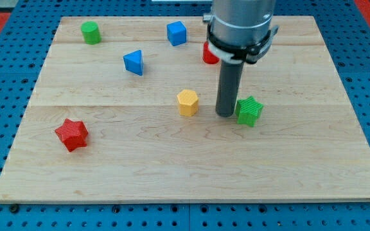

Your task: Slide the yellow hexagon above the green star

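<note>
- Clearly, no gripper is fitted: the arm ends in a plain dark rod, so nothing can be opened, closed or held, and nothing is seen attached to it.
- My tip (225, 114) is seen resting on the wooden board (172, 173), set between the two task blocks.
- The green star (250, 111) is found just beside my tip on the view's right, so close that contact cannot be ruled out.
- The yellow hexagon (187, 102) is found near my tip on the view's left, with a visible strip of bare board between them.
- The hexagon is thus placed roughly level with the star and to its left, not toward the view's top from it, so the task is judged as not yet done.
- What is left, by this judgement, is for the hexagon to be pushed rightward and toward the view's top, past the rod's present spot, until it sits over the star.
- A risk is judged from the tip's closeness to the star: it could be nudged out of place.
- Farther from my tip, toward the view's top, a red block (209, 54) is partly hidden behind the rod, its shape not made out.
- A blue cube (176, 33), a blue triangle (133, 62) and a green cylinder (91, 32) are seen up and to the left of my tip, well apart from it.
- A red star (72, 134) is seen far to the left and slightly below.
</note>
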